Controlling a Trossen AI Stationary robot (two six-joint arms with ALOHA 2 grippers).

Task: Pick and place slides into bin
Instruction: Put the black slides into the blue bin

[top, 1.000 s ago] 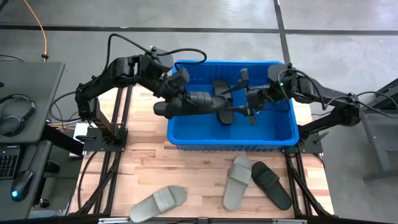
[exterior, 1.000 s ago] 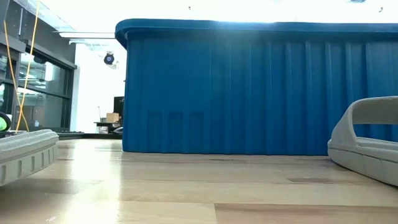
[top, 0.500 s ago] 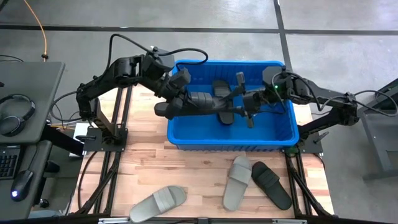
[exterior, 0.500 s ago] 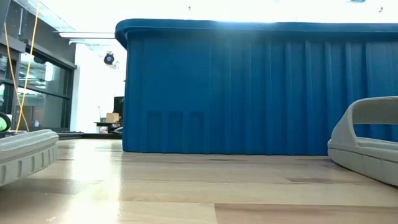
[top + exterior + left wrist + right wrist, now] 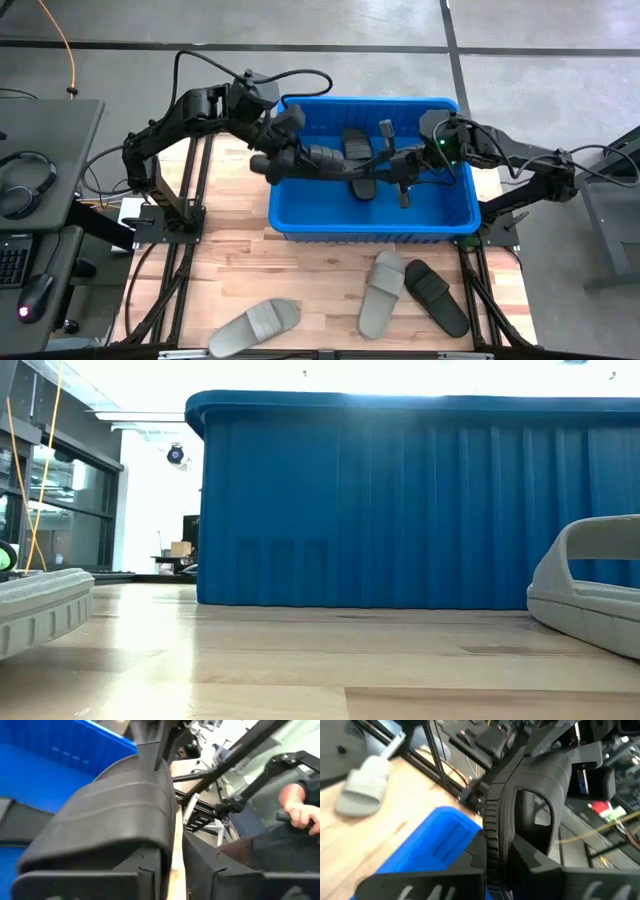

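A black slide hangs level over the left half of the blue bin, between both grippers. My left gripper is at its left end, fingers a sliver apart. At the slide's right end my right gripper is shut on it. A second black slide lies on the bin floor by its far wall. In the low view only the bin's outer wall shows; both grippers are hidden. My left gripper has the slide's ribbed strap lying along one finger. Table wood shows through the thin gap beside the other finger. Whether the fingers still pinch it, I cannot tell. My right gripper pinches the slide's sole by its ridged edge between the two fingers. It comes level from the table's right. The slide stands on edge in the hold, strap to one side, clear of the bin floor.
On the table in front of the bin lie two grey slides and a black one. The low view shows grey slides at both edges. A person's hand shows beyond the table.
My right gripper has closed on the right end of the hanging black slide. My left gripper and the slide have shifted slightly toward the far edge; the slide stays level above the bin.
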